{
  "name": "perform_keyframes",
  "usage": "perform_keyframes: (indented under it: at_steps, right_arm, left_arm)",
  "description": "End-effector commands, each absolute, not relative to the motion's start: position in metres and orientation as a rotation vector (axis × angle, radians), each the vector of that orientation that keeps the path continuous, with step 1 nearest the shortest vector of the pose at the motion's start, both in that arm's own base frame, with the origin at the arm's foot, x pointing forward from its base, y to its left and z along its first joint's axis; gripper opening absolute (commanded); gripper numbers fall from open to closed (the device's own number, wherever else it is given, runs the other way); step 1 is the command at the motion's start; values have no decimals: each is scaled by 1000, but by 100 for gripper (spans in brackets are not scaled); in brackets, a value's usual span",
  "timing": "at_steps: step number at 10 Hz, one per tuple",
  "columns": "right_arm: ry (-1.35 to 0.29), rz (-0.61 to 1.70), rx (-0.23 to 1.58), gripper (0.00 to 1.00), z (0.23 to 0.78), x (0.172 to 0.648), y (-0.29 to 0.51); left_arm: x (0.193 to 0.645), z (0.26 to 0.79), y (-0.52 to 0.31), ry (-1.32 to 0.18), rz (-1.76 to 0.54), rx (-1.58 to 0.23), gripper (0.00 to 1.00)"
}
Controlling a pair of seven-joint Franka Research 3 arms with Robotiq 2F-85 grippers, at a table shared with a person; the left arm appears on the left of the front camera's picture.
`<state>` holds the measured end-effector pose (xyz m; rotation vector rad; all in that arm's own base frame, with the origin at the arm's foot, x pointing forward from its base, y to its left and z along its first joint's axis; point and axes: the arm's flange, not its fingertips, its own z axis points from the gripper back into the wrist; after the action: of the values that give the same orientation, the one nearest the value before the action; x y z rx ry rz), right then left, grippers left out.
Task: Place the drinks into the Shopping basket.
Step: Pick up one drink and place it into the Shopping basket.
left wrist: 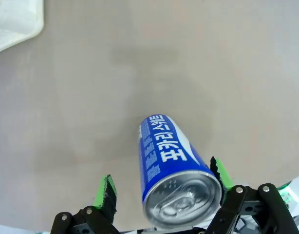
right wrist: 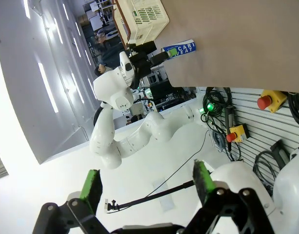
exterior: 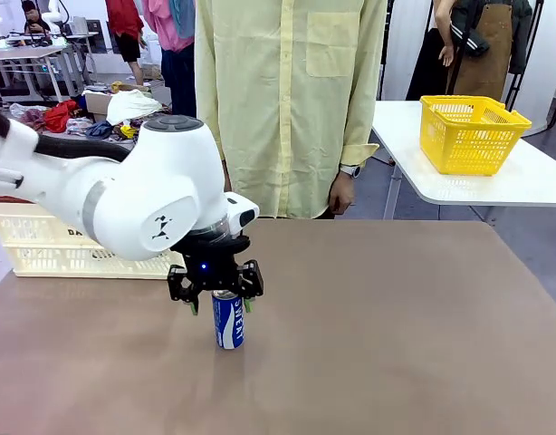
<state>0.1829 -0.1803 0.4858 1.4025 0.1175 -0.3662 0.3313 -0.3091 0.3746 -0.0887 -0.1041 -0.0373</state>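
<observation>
Front view, left gripper (exterior: 215, 303) jaws open around blue can (exterior: 228, 320), can top visible, basket (exterior: 52, 246) perhaps half-hidden

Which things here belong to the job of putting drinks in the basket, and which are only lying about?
Belong to the job:
- blue can, upright, between the open left gripper
- cream basket, far left on the table

Only lying about:
- yellow basket on the white side table
</observation>
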Motion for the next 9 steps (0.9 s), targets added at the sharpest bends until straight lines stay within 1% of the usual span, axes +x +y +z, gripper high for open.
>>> perform_keyframes:
  at_steps: [1,4,9]
  right_arm:
    - [127,-383,1419,100,493,183,-180]
    - [127,-383,1419,100,493,183,-180]
    - [127,-383,1419,100,493,183,-180]
  left_arm:
    - [340,368,-318,-80,-68,-101,100]
    - [345,367,-321,-108,-56,-60,100]
    - [343,371,-323,-110,-69,-48,100]
